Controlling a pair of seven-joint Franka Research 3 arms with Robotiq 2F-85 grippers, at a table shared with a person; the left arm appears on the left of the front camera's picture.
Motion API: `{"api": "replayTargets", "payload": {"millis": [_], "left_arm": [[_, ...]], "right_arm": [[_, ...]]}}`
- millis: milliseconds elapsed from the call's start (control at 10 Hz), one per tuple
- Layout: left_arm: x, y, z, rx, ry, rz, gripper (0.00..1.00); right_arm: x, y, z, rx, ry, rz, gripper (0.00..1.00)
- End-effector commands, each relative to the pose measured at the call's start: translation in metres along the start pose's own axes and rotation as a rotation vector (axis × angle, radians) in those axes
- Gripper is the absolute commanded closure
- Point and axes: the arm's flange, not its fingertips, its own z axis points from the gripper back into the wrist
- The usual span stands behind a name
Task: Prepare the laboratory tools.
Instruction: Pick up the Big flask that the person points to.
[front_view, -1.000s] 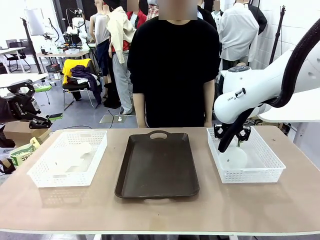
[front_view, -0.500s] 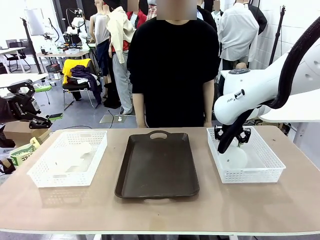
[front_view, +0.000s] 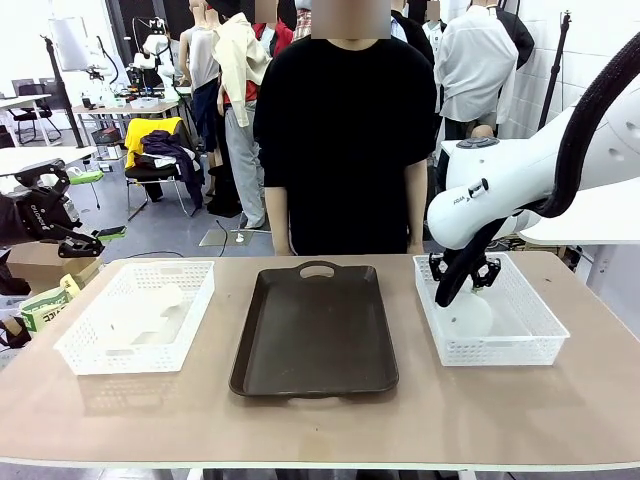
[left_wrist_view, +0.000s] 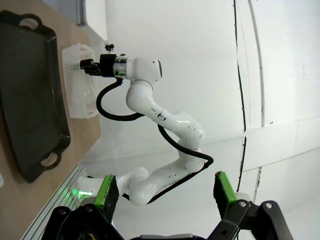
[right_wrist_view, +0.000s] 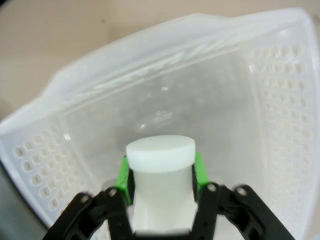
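One milky-white flask (front_view: 468, 316) stands in the right white basket (front_view: 500, 351). My right gripper (front_view: 470, 287) reaches down into that basket and is shut on the flask's neck. In the right wrist view both green pads (right_wrist_view: 125, 178) press the sides of the white neck (right_wrist_view: 160, 152). A second milky flask (front_view: 148, 306) lies in the left white basket (front_view: 70, 346). My left gripper (front_view: 95, 238) hangs off the table's left edge, away from both baskets. Its green-padded fingers (left_wrist_view: 107, 189) stand wide apart with nothing between them.
A dark brown tray (front_view: 315, 330) with handles lies between the baskets. A person in black (front_view: 345, 130) stands at the far edge behind it, arms down. The left wrist view shows the right arm (left_wrist_view: 150, 100) over the far basket (left_wrist_view: 82, 80).
The right gripper's jaws have closed onto the flask's neck. The right arm shifted slightly; the left arm has not moved.
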Motion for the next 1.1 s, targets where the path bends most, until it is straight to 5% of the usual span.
{"api": "replayTargets", "payload": {"millis": [0, 1000], "left_arm": [[-0.0015, -0.0017, 0.0015, -0.011, 0.004, -0.006, 0.0], [-0.0015, -0.0017, 0.0015, -0.011, 0.004, -0.006, 0.0]], "right_arm": [[0.0057, 0.0036, -0.0009, -0.008, 0.03, 0.005, 1.0], [-0.0001, -0.0012, 0.0006, -0.023, 0.027, 0.0, 1.0]]}}
